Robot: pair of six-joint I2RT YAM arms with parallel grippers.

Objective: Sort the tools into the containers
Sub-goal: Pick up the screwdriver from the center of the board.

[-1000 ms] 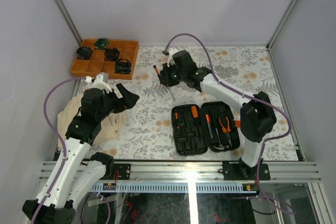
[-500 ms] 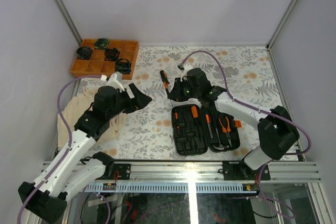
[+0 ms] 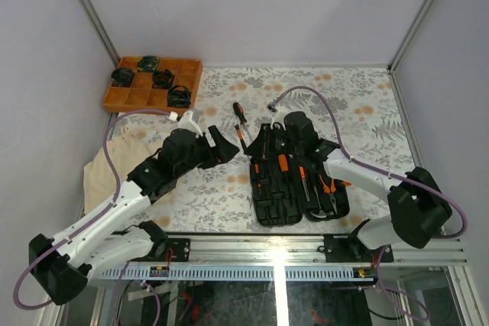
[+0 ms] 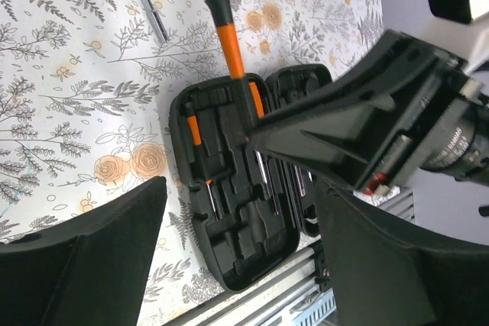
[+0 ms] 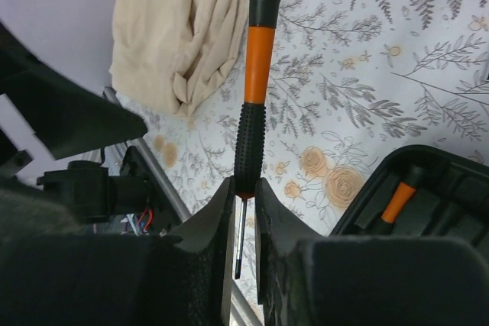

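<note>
My right gripper (image 3: 252,145) (image 5: 243,205) is shut on an orange-and-black screwdriver (image 3: 239,114) (image 5: 256,82) (image 4: 231,43), pinching it where handle meets shaft. It hovers at the far left corner of the open black tool case (image 3: 284,205) (image 4: 256,253) (image 5: 435,177). Slotted in the case are orange-handled screwdrivers (image 3: 282,163) and a pair of pliers (image 3: 328,183). Just left of the held screwdriver, my left gripper (image 3: 221,146) (image 4: 238,215) stands open with nothing between its fingers. It looks across the case.
An orange gridded tray (image 3: 137,99) with round black-green coils sits at the far left. A beige cloth (image 3: 114,167) (image 5: 183,28) lies under the left arm. A second orange-and-black screwdriver (image 4: 149,1) lies on the floral table beyond the case. The metal rail (image 3: 275,250) runs close below the case.
The right gripper has carried the screwdriver from the far middle of the table toward me, to the case's corner. The left arm has swung right toward the case.
</note>
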